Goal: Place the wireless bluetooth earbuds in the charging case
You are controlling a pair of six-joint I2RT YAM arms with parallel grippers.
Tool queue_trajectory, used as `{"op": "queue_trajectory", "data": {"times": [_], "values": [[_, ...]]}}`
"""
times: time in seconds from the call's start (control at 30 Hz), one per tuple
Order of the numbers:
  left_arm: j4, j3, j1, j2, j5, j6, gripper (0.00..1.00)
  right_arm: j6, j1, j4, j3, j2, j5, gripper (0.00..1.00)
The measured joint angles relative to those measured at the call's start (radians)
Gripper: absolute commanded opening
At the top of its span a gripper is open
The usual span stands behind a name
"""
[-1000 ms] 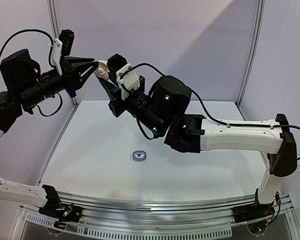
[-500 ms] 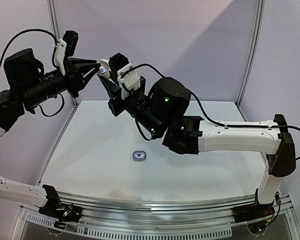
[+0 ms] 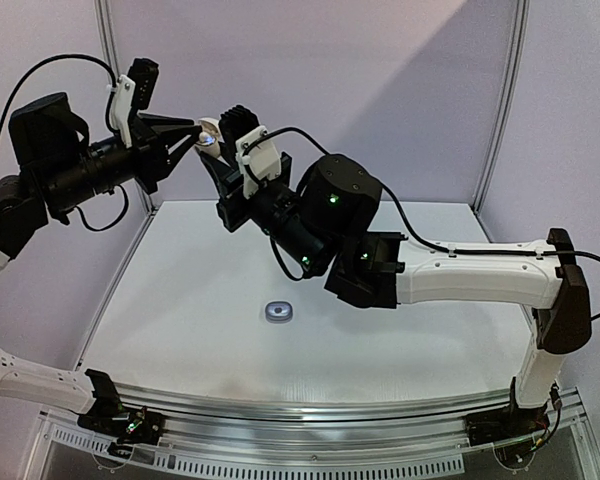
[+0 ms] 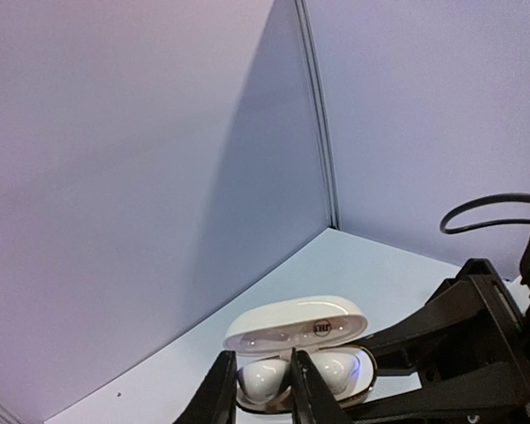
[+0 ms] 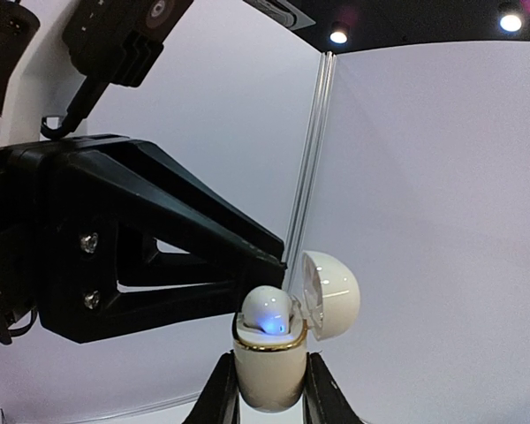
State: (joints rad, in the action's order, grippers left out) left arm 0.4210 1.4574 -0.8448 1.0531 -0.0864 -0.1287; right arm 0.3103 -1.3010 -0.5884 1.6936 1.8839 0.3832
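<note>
One white table (image 3: 200,300) | lilac walls (image 3: 380,80) | right end effector (image 5: 269,393) grips charging case (image 5: 267,371) aloft | left end effector (image 4: 260,375) slightly open

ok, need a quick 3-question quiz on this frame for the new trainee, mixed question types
1. True or false: the lid of the charging case is open.
2. What holds the case? A) the left arm alone B) the right gripper C) nothing, it sits on the table
3. Fill in: the small grey object lies on the ____.

Key
1. True. The lid is swung back to one side.
2. B. Its jaws clamp the case's sides, up in the air above the table.
3. Table, out in the open, with neither arm's jaws on it.
</note>
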Motion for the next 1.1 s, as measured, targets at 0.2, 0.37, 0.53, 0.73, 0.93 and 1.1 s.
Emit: {"op": "queue_trajectory", "data": {"times": [0.2, 0.37, 0.53, 0.73, 0.93, 1.1], "values": [[0.005, 0.008, 0.0, 0.0, 0.002, -0.003, 0.32, -0.018, -0.001, -0.004, 0.0, 0.0, -0.001, 0.0], [0.009, 0.013, 0.0, 0.0, 0.003, -0.003, 0.32, -0.035, -0.001, -0.009, 0.0, 0.0, 0.0, 0.0], [0.015, 0.018, 0.0, 0.0, 0.007, -0.014, 0.32, -0.059, 0.0, -0.009, 0.0, 0.0, -0.001, 0.0], [0.037, 0.033, 0.0, 0.001, 0.016, -0.035, 0.32, -0.086, 0.002, -0.011, -0.004, 0.0, -0.005, 0.0], [0.059, 0.056, -0.002, 0.001, 0.04, -0.048, 0.34, -0.124, 0.014, -0.01, -0.023, 0.0, -0.022, 0.0], [0.076, 0.066, -0.002, 0.0, 0.058, -0.071, 0.37, -0.138, 0.02, -0.003, -0.045, -0.002, -0.025, 0.0]]}}
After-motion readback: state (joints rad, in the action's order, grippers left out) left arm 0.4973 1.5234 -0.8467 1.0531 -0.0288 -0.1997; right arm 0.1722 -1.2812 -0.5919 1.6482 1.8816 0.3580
